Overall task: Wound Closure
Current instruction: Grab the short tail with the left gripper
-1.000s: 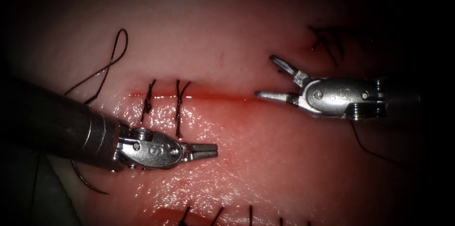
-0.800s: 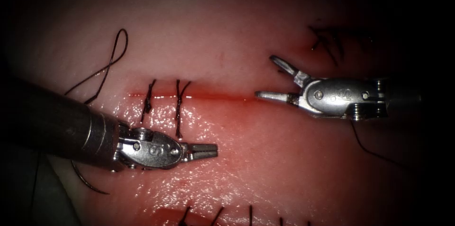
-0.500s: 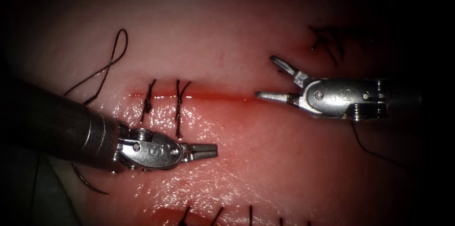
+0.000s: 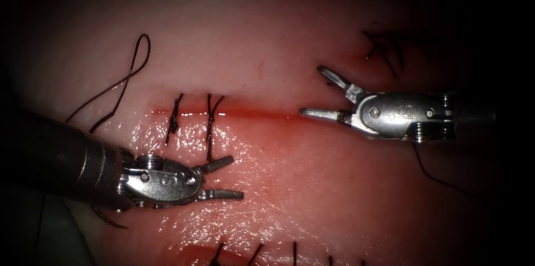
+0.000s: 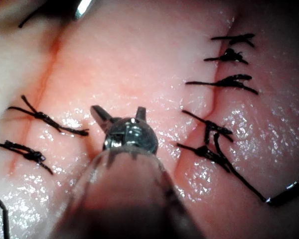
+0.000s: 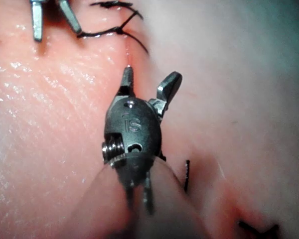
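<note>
Both tools empty: left tool point(image 4: 223, 178) jaws apart below two tied stitches point(image 4: 192, 121); right tool point(image 4: 320, 92) jaws apart over the cut's point(image 4: 256, 113) unstitched right stretch. Needle point(image 4: 108, 218) lies loose near tissue's point(image 4: 312, 199) lower-left edge.

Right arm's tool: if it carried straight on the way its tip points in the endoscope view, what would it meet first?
Probably the open stretch of the cut. The right arm's tool, jaws open and holding nothing, points along it toward the nearer stitch. Its height above the tissue is unclear.
</note>
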You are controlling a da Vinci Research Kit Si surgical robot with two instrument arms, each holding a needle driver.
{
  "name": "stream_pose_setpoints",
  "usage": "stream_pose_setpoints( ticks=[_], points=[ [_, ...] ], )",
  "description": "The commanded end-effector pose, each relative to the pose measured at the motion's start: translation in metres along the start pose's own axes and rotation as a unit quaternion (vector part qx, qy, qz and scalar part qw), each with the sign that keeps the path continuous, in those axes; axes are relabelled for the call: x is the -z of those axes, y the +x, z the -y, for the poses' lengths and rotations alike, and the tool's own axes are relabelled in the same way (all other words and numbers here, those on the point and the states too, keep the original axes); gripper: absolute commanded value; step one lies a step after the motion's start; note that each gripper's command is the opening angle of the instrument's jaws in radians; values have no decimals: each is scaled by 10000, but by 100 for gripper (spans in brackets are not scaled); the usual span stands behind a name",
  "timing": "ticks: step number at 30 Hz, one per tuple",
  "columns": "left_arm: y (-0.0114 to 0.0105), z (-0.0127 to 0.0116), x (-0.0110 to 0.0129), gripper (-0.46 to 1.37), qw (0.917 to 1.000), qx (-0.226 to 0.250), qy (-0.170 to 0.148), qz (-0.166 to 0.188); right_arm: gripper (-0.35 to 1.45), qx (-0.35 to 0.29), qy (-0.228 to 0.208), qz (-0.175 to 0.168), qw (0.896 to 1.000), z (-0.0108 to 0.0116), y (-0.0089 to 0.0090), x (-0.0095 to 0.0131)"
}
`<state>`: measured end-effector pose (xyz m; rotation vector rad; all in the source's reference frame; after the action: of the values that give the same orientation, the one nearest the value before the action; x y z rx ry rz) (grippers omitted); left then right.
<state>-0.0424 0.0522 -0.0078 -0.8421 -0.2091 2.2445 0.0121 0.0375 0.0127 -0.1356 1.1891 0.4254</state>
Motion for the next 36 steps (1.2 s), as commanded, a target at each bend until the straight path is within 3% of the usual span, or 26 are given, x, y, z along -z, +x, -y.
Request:
stream_pose_setpoints(
  ticks=[1, 8, 12, 26, 36],
  points=[
    [0, 0, 1, 84, 9999, 82, 57, 47, 90, 1, 14, 0, 10000, 0, 0, 0],
    [-1, 14, 3, 80, 9985, 327, 431, 104, 90, 1, 16, -2, 10000, 1, 1, 1],
    [-3, 20, 2, 76, 9979, 420, 481, 111, 89, 1, 16, -2, 10000, 2, 1, 1],
    [-17, 25, -10, 7, 9971, 463, 596, 98, 87, 3, 12, -3, 10000, 3, 2, 0],
    [-30, 36, -20, 23, 9970, 446, 598, 192, 84, 5, 19, -9, 10000, 7, 4, 2]
  ],
)
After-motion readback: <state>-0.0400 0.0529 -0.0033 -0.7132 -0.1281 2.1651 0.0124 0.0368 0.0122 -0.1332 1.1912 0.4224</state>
